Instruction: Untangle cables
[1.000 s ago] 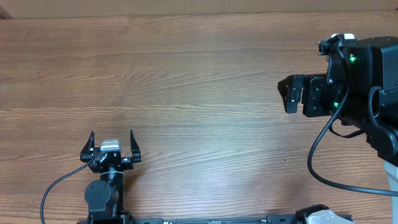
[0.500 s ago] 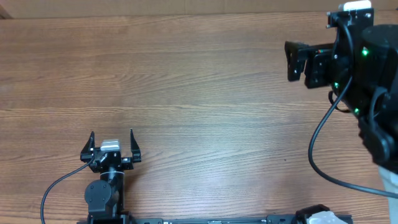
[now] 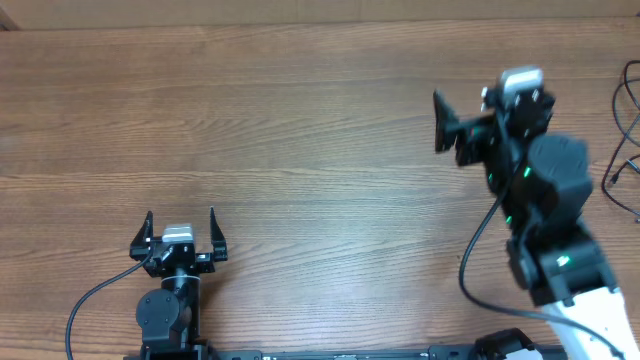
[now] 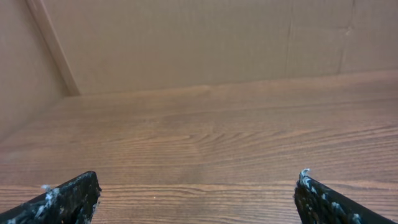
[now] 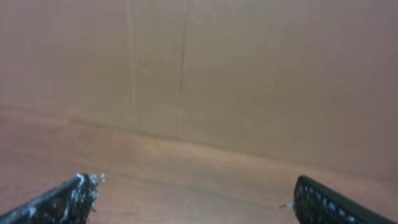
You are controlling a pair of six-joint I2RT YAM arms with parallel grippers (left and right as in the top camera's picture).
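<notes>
The right gripper [image 3: 447,128] now hangs over the middle-right of the brown wood-grain table [image 3: 300,130], its nose pointing toward the back edge. A second ago it was also over the middle-right of the table. The arm behind it has swung inward and down, and that move has uncovered the thin black cables [image 3: 624,170]. A few slack cords lie at the table's extreme right edge and are partly cut off by the frame. They were not visible in either of the two earlier overhead views.

The right wrist camera shows the two fingers spread wide with nothing between them. Beyond them are only bare wood and a tan cardboard wall [image 5: 249,74], both blurred. The gripper faces away from the cords and is well apart from them.

The left gripper [image 3: 180,213] has not stirred from its spot near the front edge, at the lower left. Its fingers are also wide apart and empty, and its wrist camera shows only bare wood running to the same cardboard backdrop.

Untangling appears not to have started, since neither arm is touching a cord. The right arm is the nearer of the two, but it would probably have to turn back toward the right edge before it could pinch a strand. How far the cords are knotted cannot be told from the short lengths in view.
</notes>
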